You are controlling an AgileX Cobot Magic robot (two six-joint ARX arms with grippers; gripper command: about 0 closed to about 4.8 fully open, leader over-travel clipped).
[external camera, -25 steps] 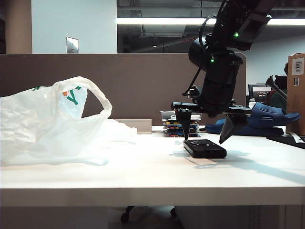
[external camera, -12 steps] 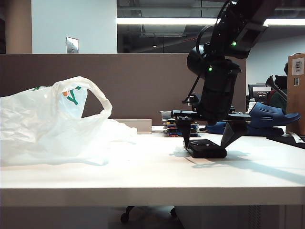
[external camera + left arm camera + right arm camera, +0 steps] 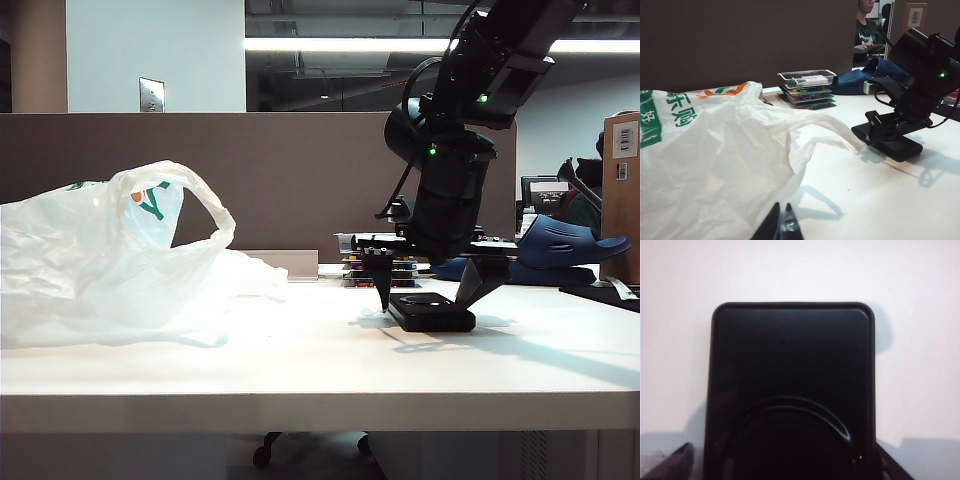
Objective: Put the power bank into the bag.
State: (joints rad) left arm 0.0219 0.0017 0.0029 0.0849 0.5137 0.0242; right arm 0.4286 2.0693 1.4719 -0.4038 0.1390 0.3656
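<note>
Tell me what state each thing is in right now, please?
Power bank: flat on the table, not lifted.
Bag: slumped on its side, handle loop up.
Right end effector: open, fingers straddling the power bank.
Left end effector: shut, near the bag.
Stack of cases: piled, clear lid on top.

Bags: one point(image 3: 110, 255) is lying on the table.
Power banks: one point(image 3: 432, 311) is sitting flat.
Case stacks: one point(image 3: 808, 89) is standing (clear lid on top).
Grippers: two are showing, left point(image 3: 781, 225) and right point(image 3: 430, 290).

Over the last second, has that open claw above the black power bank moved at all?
Yes. The right claw sank toward the table, its tips now straddling the power bank.
</note>
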